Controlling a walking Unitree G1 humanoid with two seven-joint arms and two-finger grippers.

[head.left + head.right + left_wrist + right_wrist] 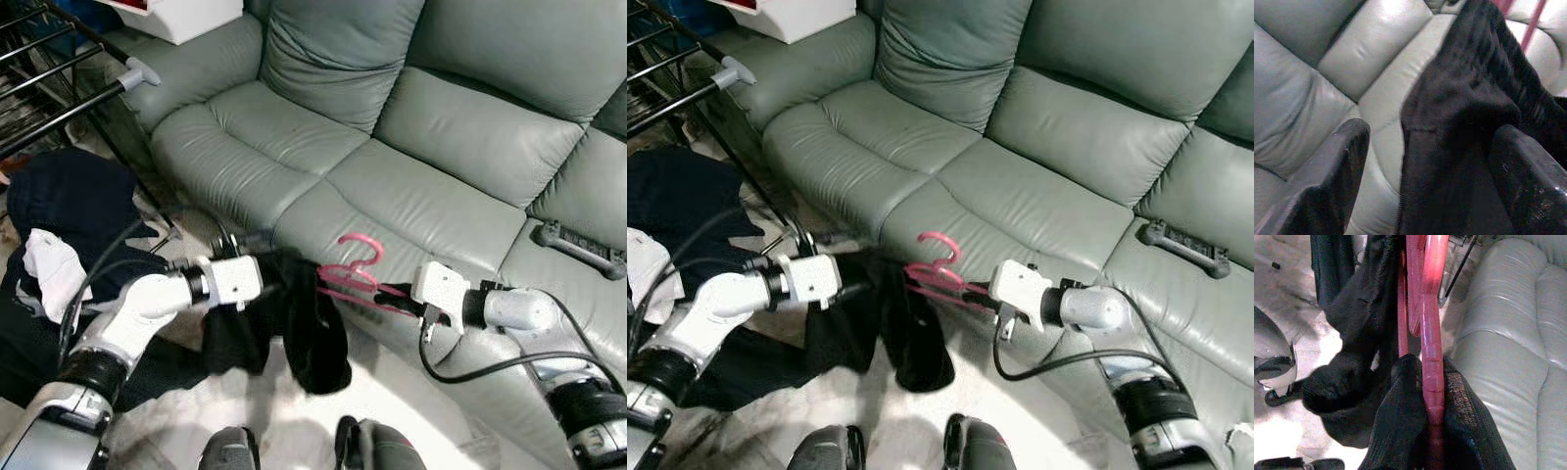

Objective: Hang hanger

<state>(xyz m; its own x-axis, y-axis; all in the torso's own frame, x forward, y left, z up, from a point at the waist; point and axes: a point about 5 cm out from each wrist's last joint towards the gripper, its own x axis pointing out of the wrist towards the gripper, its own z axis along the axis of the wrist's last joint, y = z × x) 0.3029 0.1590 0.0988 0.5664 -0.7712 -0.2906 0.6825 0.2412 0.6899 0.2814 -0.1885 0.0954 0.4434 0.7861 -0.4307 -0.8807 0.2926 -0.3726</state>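
We stand before a grey-green sofa [392, 127] that fills most of what we see, with a drying rack [59, 88] of dark bars off to our left and a pile of dark clothes [69, 206] with a white cloth on the floor below it. A black remote [580, 250] lies on the seat to our right.

Between our arms, just in front of the sofa's edge, hangs a black garment [304, 333], draped on a pink hanger [358, 274] whose hook points up.

Our right gripper [1422, 396] has its fingers pressed tight on one end of the hanger's pink bar. Our left gripper [1425, 161] is at the garment's other side with its fingers spread wide, the cloth lying between them but not pinched.

We judge we are still at the dressing step: the garment sits bunched on the hanger, not yet hung. The next move calls for settling the cloth, then turning left to carry the hook to a rack bar without the garment sliding off.
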